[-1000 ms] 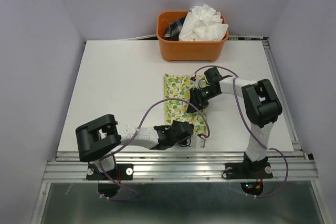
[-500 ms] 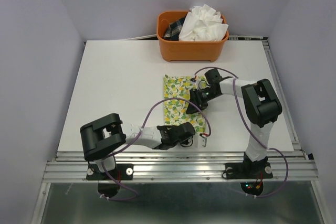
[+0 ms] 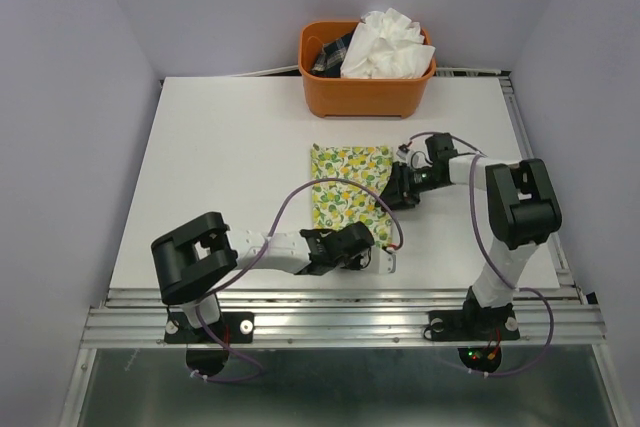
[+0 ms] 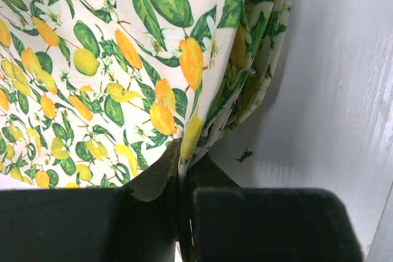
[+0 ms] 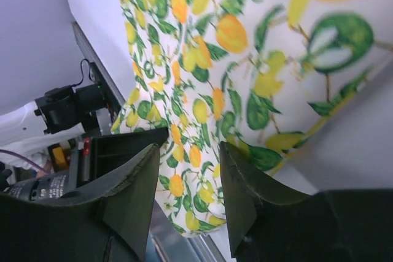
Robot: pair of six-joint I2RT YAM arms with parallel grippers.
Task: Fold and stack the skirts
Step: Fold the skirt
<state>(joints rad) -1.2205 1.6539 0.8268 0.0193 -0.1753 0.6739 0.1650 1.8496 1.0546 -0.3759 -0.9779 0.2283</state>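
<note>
Lemon skirt (image 4: 92, 59) in L gripper (image 4: 182, 167) (R gripper (image 5: 191, 145) agape)

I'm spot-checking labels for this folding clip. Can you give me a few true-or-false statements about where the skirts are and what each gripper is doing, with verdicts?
1. The lemon-print skirt lies on the table, outside the orange basket. True.
2. The left gripper is open and clear of the cloth. False: the left wrist view shows it shut on the edge of the lemon-print skirt.
3. The plain white skirt is spread flat on the table. False: it sits bunched up in the orange basket.
4. The right gripper has its fingers apart, at the lemon-print skirt's right edge. True.
</note>
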